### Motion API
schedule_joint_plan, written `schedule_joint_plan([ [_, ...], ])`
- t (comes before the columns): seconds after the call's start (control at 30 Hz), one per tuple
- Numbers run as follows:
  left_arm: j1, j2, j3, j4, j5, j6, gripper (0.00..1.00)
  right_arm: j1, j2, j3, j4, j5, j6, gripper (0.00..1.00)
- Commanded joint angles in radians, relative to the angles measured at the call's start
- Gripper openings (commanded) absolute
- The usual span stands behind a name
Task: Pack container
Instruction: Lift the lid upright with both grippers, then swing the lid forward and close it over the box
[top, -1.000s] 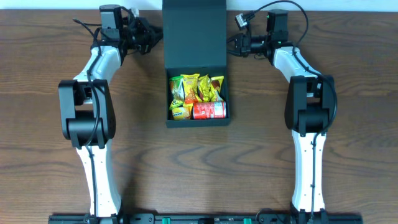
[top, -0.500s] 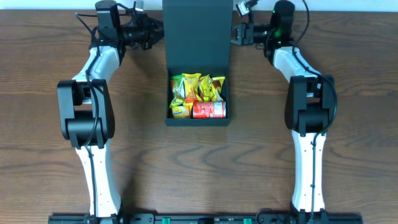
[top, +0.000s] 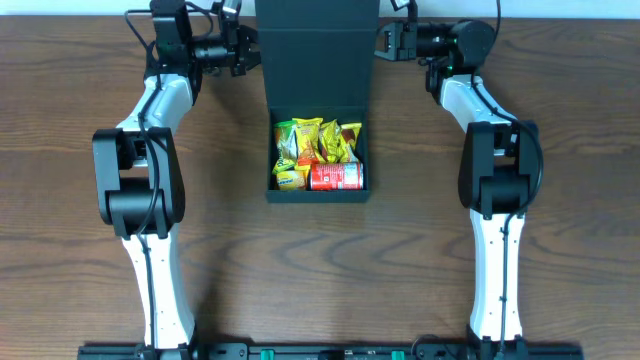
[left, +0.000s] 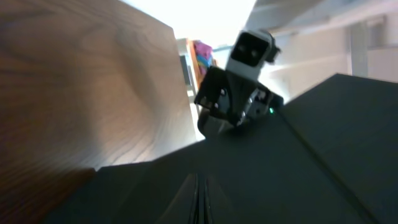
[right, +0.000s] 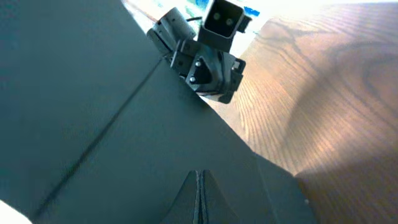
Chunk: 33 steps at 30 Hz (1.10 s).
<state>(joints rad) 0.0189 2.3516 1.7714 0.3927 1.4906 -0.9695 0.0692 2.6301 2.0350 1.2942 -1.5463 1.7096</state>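
My left gripper (top: 243, 48) and right gripper (top: 383, 40) both have their fingers drawn together to a thin seam, as each wrist view shows. They sit against the lid (top: 316, 60), the left at its 9 o'clock edge and the right at its 3 o'clock edge. I cannot tell whether either one pinches a bit of the edge or only presses on it. The lid stands raised off the tabletop (top: 240, 250), hinged to the box (top: 318, 195), whose open compartment lies toward 6 o'clock from both grippers. The compartment looks full: yellow and green snack packets (top: 310, 140) fill its upper part, and a red can (top: 335, 177) lies on its side along the 6 o'clock wall. Nothing loose shows on the tabletop around the box. I judge the filling to be done, and what remains is swinging the lid over toward 6 o'clock and seating it on the box.
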Motion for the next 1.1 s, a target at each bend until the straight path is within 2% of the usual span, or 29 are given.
schedule_joint_plan([
  [0.0,0.002,0.015,-0.002,0.016,0.091,-0.024,0.06,0.012,-0.023,0.007,0.008,-0.013,0.082,0.02],
  [0.53,-0.031,0.002,-0.002,0.048,0.092,-0.131,0.06,0.078,-0.039,0.007,0.019,-0.01,0.1,0.02],
  [0.83,-0.038,0.0,-0.002,0.262,0.092,-0.281,0.07,0.043,-0.04,0.007,0.048,-0.01,0.1,0.02],
  [1.07,-0.041,0.0,-0.002,0.465,0.091,-0.451,0.09,0.023,-0.044,0.007,0.049,-0.005,0.116,0.02],
])
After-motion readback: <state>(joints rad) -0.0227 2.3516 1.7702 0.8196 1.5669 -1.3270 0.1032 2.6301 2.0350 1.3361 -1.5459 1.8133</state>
